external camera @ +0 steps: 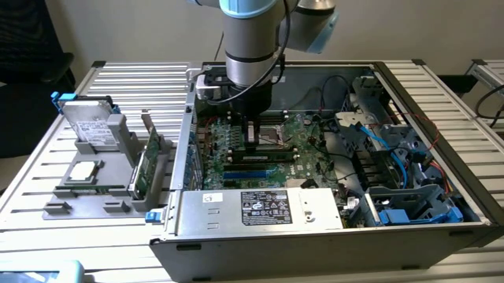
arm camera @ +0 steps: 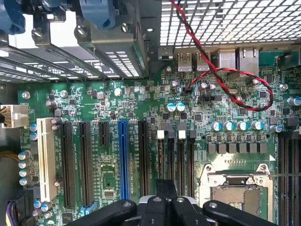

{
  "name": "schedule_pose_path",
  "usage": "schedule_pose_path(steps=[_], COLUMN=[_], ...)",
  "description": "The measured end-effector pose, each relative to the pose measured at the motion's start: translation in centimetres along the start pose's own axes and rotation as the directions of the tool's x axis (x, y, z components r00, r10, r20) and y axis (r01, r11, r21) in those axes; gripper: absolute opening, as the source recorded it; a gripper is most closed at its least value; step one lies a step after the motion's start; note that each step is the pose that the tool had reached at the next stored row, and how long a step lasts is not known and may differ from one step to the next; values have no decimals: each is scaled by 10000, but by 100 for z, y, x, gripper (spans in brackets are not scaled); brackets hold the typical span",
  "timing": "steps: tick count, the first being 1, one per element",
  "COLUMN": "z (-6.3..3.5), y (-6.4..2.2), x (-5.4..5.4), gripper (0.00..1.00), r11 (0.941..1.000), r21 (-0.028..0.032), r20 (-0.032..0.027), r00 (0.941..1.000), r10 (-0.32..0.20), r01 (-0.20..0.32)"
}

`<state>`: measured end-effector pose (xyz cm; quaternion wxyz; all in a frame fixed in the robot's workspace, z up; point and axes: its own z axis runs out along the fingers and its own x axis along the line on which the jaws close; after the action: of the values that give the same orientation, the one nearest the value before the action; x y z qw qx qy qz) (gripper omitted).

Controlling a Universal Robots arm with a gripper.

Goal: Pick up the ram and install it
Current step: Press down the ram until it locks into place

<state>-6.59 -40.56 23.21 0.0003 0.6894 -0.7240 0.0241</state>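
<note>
Inside the open computer case, the gripper hangs over the motherboard, its fingers closed, touching the ram in its slot

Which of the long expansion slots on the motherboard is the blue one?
The blue slot, between black slots and four slots from the white slot; it alone is blue.

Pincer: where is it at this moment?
In the exterior view the pincer hangs inside the open computer case, over the motherboard, right beside the processor socket and near the long memory slots.
</note>
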Motion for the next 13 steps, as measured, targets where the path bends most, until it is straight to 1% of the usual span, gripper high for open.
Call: schedule_pose_path(steps=[6, 13], z=[27, 43], y=[7, 14], x=[-1, 0], gripper=[11, 11], r11=[10000, 10000], r21=[38, 54], r20=[1, 0], r00=[10000, 10000], r10=[2, 2], r01=[-2, -2])
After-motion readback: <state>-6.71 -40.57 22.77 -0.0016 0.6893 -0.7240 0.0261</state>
